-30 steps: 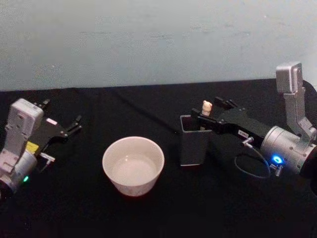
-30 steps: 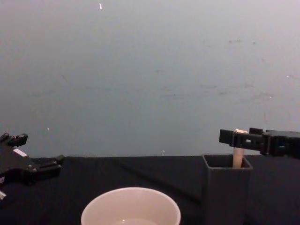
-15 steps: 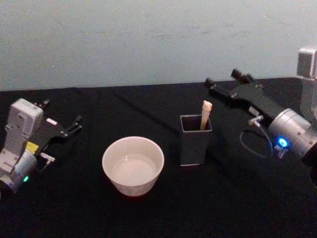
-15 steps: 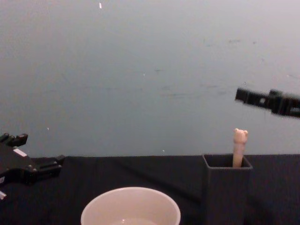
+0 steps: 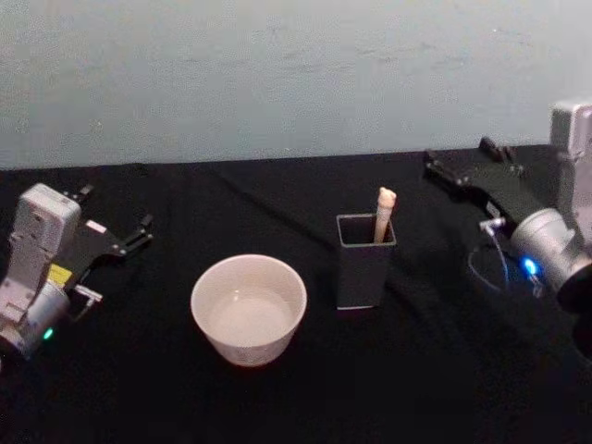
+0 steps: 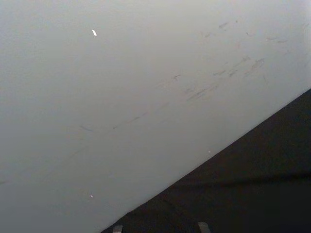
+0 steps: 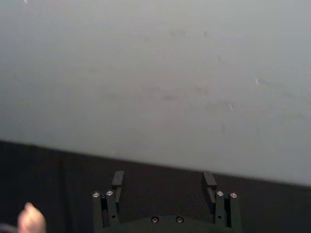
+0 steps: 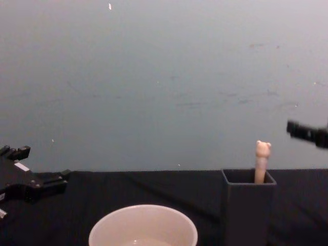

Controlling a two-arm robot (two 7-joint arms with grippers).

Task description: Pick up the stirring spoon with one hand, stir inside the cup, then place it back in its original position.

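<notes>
The stirring spoon (image 5: 384, 211), probably light, stiff and slick-shafted, stood in the dark square holder (image 5: 363, 264) well clear of the right gripper (image 5: 442, 166), whose fingers (image 7: 210, 180) were spread empty; its bear-topped handle looked the likeliest hold.

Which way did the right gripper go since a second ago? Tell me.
Yes, it moved. The right gripper, open, left the stirring spoon and pulled back to the robot's right of the holder, ending well clear.
</notes>
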